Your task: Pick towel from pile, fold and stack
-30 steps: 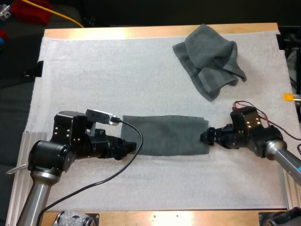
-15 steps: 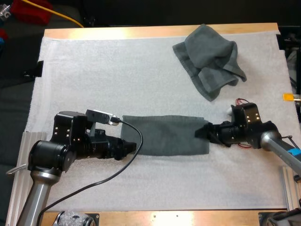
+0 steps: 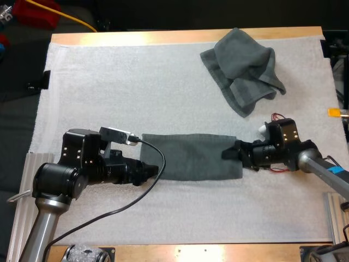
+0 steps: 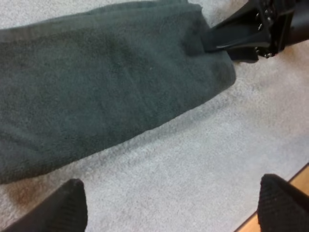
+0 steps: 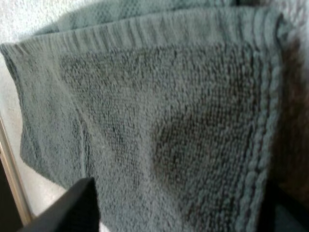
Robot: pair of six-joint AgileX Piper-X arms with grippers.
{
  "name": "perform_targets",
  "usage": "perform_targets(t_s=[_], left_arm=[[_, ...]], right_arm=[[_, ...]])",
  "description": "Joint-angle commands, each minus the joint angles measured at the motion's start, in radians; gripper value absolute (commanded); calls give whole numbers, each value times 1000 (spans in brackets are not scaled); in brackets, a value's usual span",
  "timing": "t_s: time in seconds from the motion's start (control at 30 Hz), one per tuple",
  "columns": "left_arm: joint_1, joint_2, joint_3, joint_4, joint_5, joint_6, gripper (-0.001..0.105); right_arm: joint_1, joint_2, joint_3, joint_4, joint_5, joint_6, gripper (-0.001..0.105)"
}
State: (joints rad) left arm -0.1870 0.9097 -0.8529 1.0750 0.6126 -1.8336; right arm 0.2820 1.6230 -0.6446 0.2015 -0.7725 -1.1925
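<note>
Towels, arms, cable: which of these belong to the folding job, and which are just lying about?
Belonging to the job: folded towel lying flat; crumpled towel at the far side; left gripper, open at the folded towel's left end; right gripper at its right end.
Just there: white mat; wooden table; yellow cable beyond the table.

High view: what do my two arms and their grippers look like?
The left arm and right arm are silver tubes ending in bulky black housings with small pale dots. The left gripper and right gripper each have two black fingers. The right tube bears a blue mark.
</note>
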Motion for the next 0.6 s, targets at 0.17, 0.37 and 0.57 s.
perform_targets(t_s=[0.17,0.37,0.57], left_arm=[[-4,-6,-6,5,18,3,71],[-4,-6,-6,5,59,3,71],[-4,-6,-6,5,68,0,71]], right_arm=[[2,7,-2,21,-20,7,25],[2,3,-5,21,11,8,0],[4,-27,-48,127,140,-49,0]])
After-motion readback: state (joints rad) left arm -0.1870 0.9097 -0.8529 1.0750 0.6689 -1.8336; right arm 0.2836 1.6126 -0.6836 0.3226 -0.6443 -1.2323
